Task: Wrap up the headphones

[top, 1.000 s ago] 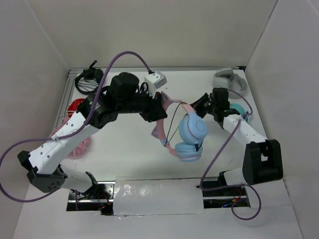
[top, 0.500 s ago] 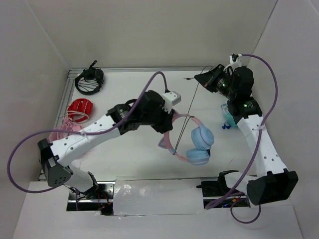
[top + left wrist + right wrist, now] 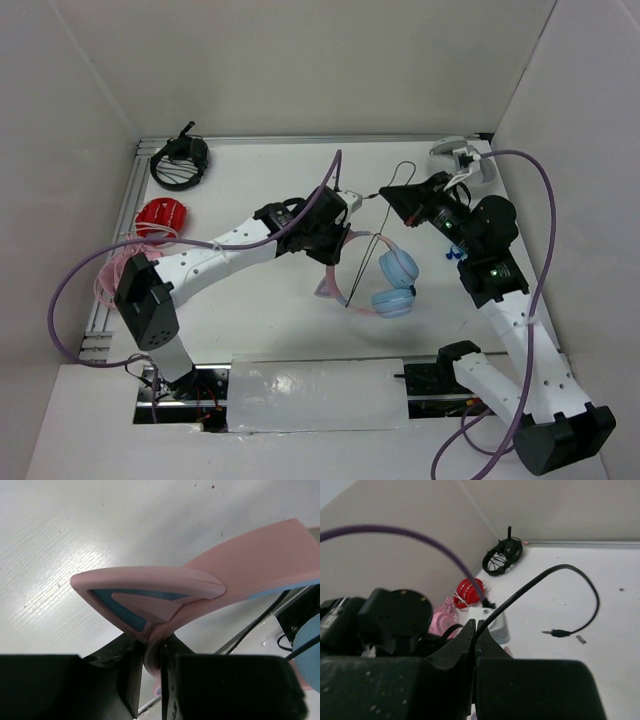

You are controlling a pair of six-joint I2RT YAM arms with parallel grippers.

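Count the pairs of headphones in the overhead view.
5: black headphones, far-left corner; red headphones and pink headphones, left edge; white headphones, far-right corner; cat-eared headphones, held mid-table. The right arm may hide more.

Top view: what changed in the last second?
The right gripper swung away from the ear cups toward the far side, drawing the cable out, then eased partway back. The headphones shifted slightly right. Unchanged: left gripper clamped on the headband, right on cable.

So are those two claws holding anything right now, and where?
The left gripper pinches the headphones by the pink headband; right gripper pinches their black cable.
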